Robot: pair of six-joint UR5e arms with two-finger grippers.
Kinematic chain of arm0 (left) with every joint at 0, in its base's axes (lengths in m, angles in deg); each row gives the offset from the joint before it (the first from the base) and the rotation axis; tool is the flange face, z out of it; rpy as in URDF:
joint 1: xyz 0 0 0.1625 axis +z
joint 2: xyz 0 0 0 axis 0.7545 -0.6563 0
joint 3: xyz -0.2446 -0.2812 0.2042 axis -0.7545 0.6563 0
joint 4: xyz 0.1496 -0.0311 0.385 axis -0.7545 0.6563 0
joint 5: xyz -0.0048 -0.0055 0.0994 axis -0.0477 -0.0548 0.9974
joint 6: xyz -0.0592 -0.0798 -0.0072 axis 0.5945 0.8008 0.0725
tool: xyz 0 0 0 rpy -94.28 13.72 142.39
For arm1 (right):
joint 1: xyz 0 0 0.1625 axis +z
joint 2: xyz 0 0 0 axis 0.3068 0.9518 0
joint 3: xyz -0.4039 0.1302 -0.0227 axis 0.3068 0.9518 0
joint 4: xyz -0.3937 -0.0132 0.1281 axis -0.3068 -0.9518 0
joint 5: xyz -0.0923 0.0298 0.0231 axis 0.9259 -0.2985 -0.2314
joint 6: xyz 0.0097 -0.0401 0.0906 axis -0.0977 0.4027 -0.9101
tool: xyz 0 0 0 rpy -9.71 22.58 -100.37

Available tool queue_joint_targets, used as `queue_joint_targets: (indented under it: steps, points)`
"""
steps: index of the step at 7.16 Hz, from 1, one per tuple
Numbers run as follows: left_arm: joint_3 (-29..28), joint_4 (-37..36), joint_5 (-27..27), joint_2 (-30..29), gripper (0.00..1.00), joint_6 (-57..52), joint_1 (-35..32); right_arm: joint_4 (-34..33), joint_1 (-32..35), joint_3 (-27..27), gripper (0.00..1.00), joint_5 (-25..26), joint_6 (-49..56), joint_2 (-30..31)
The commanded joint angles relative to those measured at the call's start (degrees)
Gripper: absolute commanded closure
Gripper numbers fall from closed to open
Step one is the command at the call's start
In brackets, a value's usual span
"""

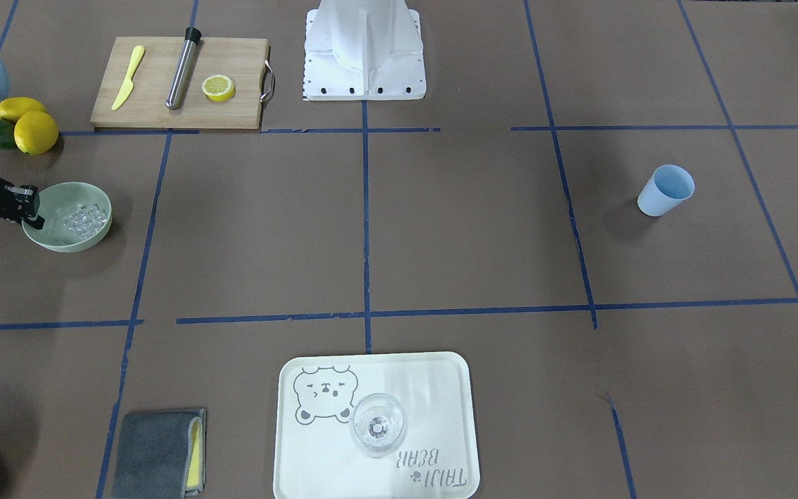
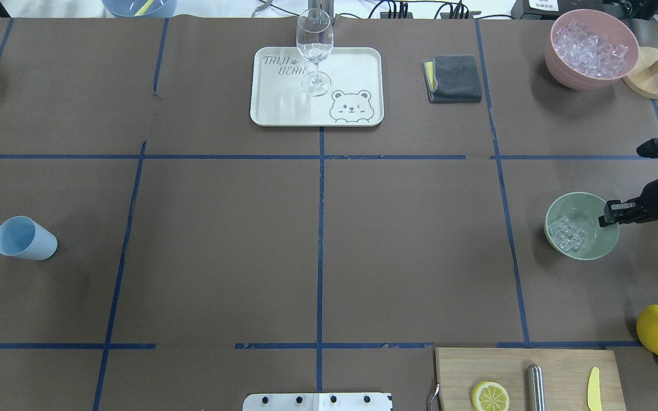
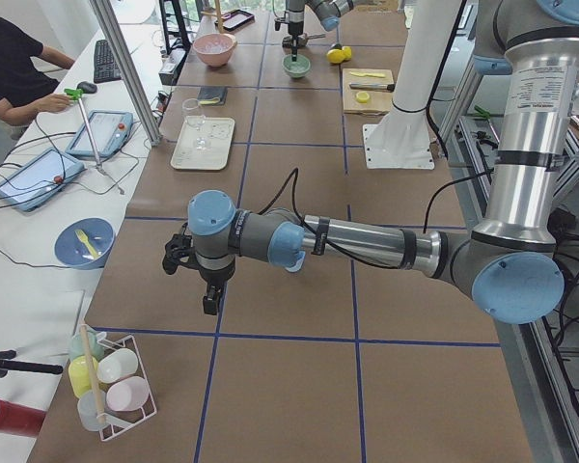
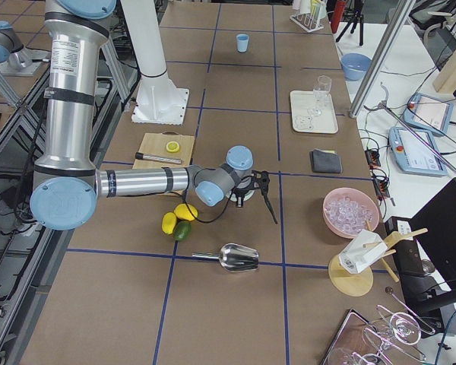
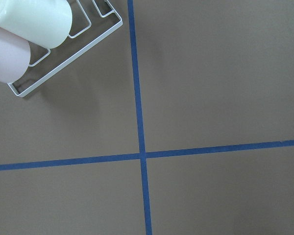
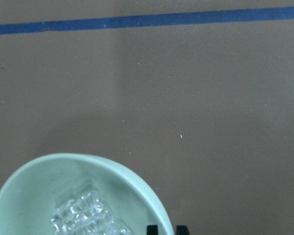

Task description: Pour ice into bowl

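The pale mint-green bowl [image 1: 59,239] [image 2: 589,251] stands at the robot's right side of the table. A small heap of clear ice [image 1: 84,220] [image 2: 568,233] lies inside it, on the side away from the gripper. My right gripper [image 1: 32,211] [image 2: 612,216] reaches in from the side and its two fingers stand close together across the bowl's rim. The right wrist view shows the bowl [image 6: 29,196], the ice [image 6: 88,215] and the fingertips [image 6: 152,229] at the rim. My left gripper [image 3: 210,301] shows only in the exterior left view, over bare table; I cannot tell its state.
A pink bowl [image 2: 560,68] full of ice and a wooden stand are at the far right. Lemons [image 2: 657,330] and a cutting board [image 2: 557,359] lie nearer the robot. A blue cup [image 2: 23,238] stands far left. A tray [image 2: 283,108] with a glass is opposite the base.
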Motion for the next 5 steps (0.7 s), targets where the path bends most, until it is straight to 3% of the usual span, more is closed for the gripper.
queue_joint_targets:
  steps: [1,4,5]
  points:
    - [0.0,0.0,0.0,0.0,0.0,0.0,0.0,0.2,0.2,-0.9,0.0,-0.2,0.3,-0.1]
    - [2.5,0.4,0.5,1.0,0.0,-1.3,-0.2,-1.9,11.6,-1.9,0.0,-10.0,2.7,-0.1]
    - [2.2,0.4,0.6,1.3,0.0,-4.4,-0.3,-4.3,14.7,-1.8,0.0,-10.1,8.4,-0.1]
